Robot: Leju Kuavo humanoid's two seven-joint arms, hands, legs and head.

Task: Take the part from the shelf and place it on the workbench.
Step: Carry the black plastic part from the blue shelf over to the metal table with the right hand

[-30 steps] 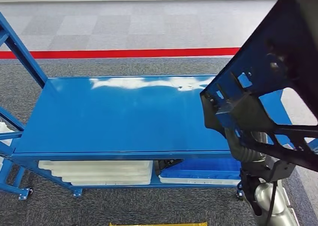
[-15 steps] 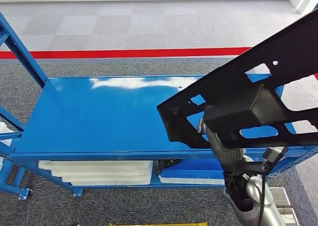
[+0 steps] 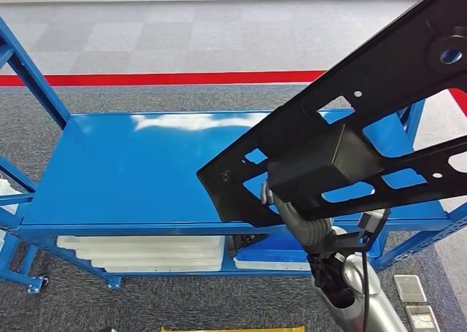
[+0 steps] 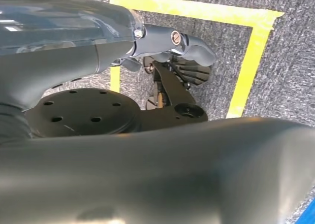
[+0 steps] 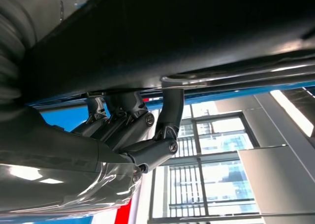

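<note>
Above the blue workbench (image 3: 138, 171), black part (image 3: 352, 120) slanting up-right.

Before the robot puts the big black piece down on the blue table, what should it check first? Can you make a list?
1. Right hand holds the black part: ok, fingers touch its underside.
2. Blue workbench top bare where the part would land: ok.
3. Part above the workbench: ok, its near end hangs over it.
4. Part level: not ok, it tilts up to the right.
5. Left hand free: ok, holds nothing.
</note>
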